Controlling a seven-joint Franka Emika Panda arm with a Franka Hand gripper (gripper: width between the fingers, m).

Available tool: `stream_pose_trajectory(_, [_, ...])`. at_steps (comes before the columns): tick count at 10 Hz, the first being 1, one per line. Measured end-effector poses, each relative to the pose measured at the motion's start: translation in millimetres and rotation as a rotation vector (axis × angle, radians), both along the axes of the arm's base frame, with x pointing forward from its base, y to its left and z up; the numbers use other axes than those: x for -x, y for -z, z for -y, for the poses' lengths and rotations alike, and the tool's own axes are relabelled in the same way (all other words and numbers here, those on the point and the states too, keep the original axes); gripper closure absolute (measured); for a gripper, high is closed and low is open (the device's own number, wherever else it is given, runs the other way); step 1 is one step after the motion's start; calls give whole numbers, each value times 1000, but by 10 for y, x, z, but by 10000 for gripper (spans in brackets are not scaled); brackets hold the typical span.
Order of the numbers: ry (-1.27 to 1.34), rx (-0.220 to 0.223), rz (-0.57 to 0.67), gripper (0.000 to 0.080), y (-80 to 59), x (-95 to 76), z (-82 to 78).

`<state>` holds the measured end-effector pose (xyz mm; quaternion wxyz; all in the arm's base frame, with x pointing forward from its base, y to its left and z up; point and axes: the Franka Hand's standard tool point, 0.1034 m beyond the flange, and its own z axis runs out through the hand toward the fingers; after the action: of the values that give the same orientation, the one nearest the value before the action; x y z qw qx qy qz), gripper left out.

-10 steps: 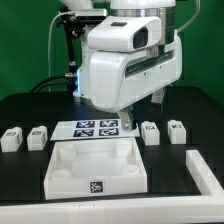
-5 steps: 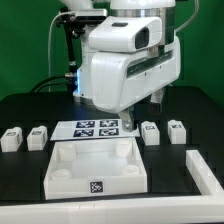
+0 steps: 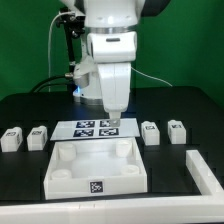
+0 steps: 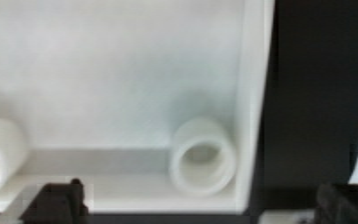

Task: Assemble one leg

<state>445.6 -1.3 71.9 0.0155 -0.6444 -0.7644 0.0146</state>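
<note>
Four small white legs with tags stand in a row on the black table: two at the exterior view's left (image 3: 12,138) (image 3: 38,134) and two at its right (image 3: 151,132) (image 3: 177,130). My gripper (image 3: 110,121) points straight down over the marker board (image 3: 92,127), behind the large white tray (image 3: 60,178), apart from every leg. In the wrist view the gripper (image 4: 201,205) is open and empty; its dark fingertips (image 4: 55,200) stand wide apart over the tray's wall (image 4: 247,60) and a round corner socket (image 4: 201,158). Part of a leg shows in the wrist view.
A long white bar (image 3: 205,174) lies at the exterior view's right front. A dark stand with cables (image 3: 68,60) rises behind the arm. Black table (image 4: 309,100) shows beside the tray in the wrist view.
The hand has turned and swung from a wide, tilted pose to a narrow, upright one, with the gripper now pointing straight down over the marker board. The legs and tray have not moved.
</note>
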Motion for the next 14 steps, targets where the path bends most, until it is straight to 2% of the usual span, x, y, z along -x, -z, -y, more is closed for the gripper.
stream_pose_trajectory(1, [-38, -9, -9, 150, 120, 86, 113])
stream_pose_trajectory(4, [50, -16, -62, 150, 420, 218, 175])
stream_pose_trajectory(7, [110, -13, -97, 150, 524, 236, 223])
stream_pose_trajectory(9, [120, -13, -93, 150, 526, 213, 227])
stream_pose_trajectory(10, [120, -13, -93, 272, 527, 214, 228])
stream_pose_trajectory(11, [121, -13, -93, 272, 527, 214, 228])
stream_pose_trajectory(13, [121, -13, -93, 547, 527, 214, 229])
stream_pose_trajectory(14, [121, -13, -93, 547, 527, 214, 229])
